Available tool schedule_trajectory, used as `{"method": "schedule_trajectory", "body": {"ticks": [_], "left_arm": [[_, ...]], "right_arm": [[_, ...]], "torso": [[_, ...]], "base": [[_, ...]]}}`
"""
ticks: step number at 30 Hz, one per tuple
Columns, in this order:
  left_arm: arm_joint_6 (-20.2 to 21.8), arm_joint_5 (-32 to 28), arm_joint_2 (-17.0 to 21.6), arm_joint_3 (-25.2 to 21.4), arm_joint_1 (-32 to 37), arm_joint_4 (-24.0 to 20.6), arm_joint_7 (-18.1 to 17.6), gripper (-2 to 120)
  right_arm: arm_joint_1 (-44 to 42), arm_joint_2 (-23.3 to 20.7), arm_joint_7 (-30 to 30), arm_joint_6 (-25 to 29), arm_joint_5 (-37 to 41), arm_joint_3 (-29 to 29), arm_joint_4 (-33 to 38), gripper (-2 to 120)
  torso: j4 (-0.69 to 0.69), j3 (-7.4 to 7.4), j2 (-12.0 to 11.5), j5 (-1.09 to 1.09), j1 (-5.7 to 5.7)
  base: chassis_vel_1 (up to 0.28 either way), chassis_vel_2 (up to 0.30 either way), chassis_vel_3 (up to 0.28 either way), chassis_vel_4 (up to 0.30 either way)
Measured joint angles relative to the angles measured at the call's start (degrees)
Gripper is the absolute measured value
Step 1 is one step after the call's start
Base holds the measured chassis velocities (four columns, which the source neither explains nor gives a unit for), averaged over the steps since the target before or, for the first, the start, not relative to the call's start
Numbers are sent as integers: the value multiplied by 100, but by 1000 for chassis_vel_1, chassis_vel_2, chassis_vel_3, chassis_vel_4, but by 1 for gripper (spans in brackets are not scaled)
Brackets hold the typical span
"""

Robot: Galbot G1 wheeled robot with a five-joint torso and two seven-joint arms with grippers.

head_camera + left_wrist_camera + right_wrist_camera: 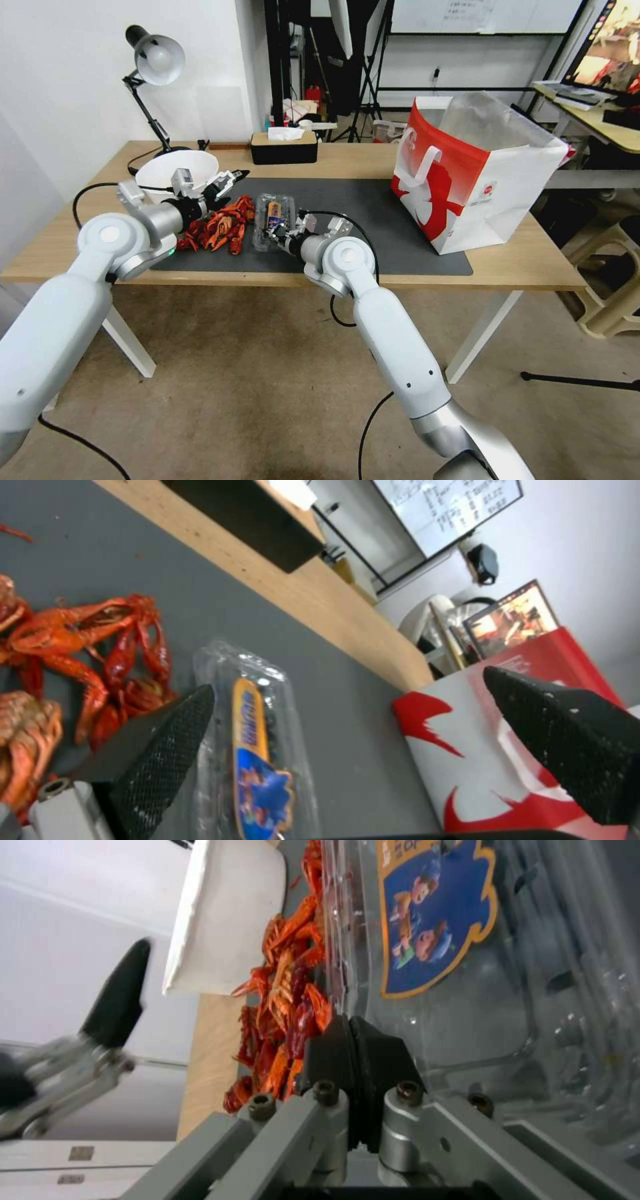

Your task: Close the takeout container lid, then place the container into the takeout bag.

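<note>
Clear plastic, mat showing through: takeout container (274, 220) near the middle of the grey mat (400, 220), lying flat. Lid (467, 940) down over the base as far as the head view tells, orange and blue label facing up; whether latched, cannot tell. Right gripper (273, 235) at the container's near edge, touching it. Fingers (357, 1060) pressed together in the right wrist view, pads meeting at the clear plastic rim; pinching the rim or merely pressed beside it, cannot tell.

Left gripper (227, 181) up off the mat, a little to the left of the container and apart from it, jaws spread wide with nothing between them. In the left wrist view, one black textured finger (160, 760) overlapping the clamshell's edge in the picture, the other finger (573, 745) well away over toward the bag; no contact with the plastic seen.

Red crayfish (220, 230) heaped just left of the container, touching or nearly touching its left side. White bowl (177, 170) farther left and back, behind the left gripper. Takeout bag (473, 180) upright at the right end of the table (527, 267), mouth open, well apart from the container. Black tissue box (283, 147) at the far edge, desk lamp (157, 63) in the far left corner.
</note>
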Motion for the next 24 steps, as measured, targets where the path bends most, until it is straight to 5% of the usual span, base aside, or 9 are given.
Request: {"method": "schedule_trajectory", "body": {"ticks": [6,24], "left_arm": [[276,126,-49,535,-527,538,129,100],[587,380,-221,1056,-970,1018,-125,100]], "right_arm": [[-19,0,-12,0,-1,5,0,0],[-37,0,-42,1,-17,46,-3,0]], "torso": [[-2,0,0,1,0],[-2,0,1,1,-1]], "base": [[0,0,0,0],[0,0,0,0]]}}
